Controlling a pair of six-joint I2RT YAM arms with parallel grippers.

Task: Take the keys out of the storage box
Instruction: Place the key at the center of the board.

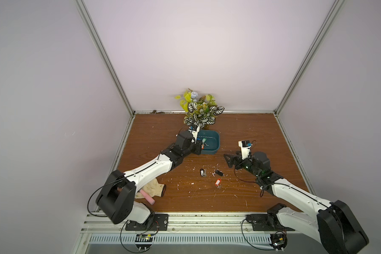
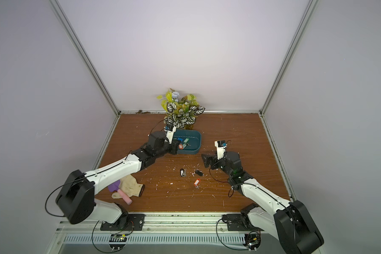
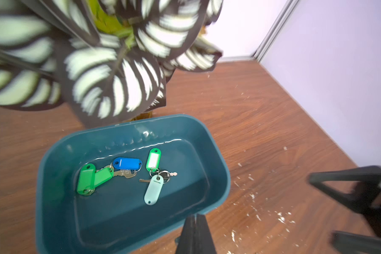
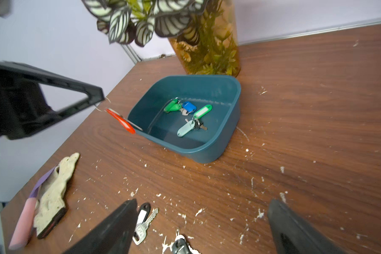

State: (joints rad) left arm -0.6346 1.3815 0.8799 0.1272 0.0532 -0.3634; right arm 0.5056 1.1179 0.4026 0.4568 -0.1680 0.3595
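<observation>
Left gripper [image 4: 97,96]: clenched on the split ring of the red-tagged key [image 4: 121,121]. The tag hangs below the tips at the left-arm-side rim of the storage box [image 3: 53,198]. I cannot tell if it has cleared that rim.
Right gripper [image 4: 202,202]: jaws spread wide and empty, hovering over the table [image 1: 251,132] in front of the box.
Inside the box: five keys on the floor.
- Two green tags [image 3: 86,179] overlap, with the blue tag [image 3: 127,163] touching them.
- The white-labelled green tag [image 3: 153,159] and the pale tag [image 3: 153,190] lie just beside that cluster. Their rings overlap; I cannot tell if they are hooked together.

Outside the box: the black-tagged key [image 1: 202,172], black fob [image 1: 219,172] and orange-red tag [image 1: 217,183] lie on the table in front of the box.
Plant [image 1: 201,112]: just behind the box.
Handling (judgement): the keys look light and stiff, not fragile, with smooth hard tags. Lying flat, they offer the tips little edge. A key held by its ring will swing.
Grip point (judgement): pinch across a tag's narrow width, or take the ring where it stands off the floor.
Risk (judgement): overlapping rings may bring up two keys at once.
</observation>
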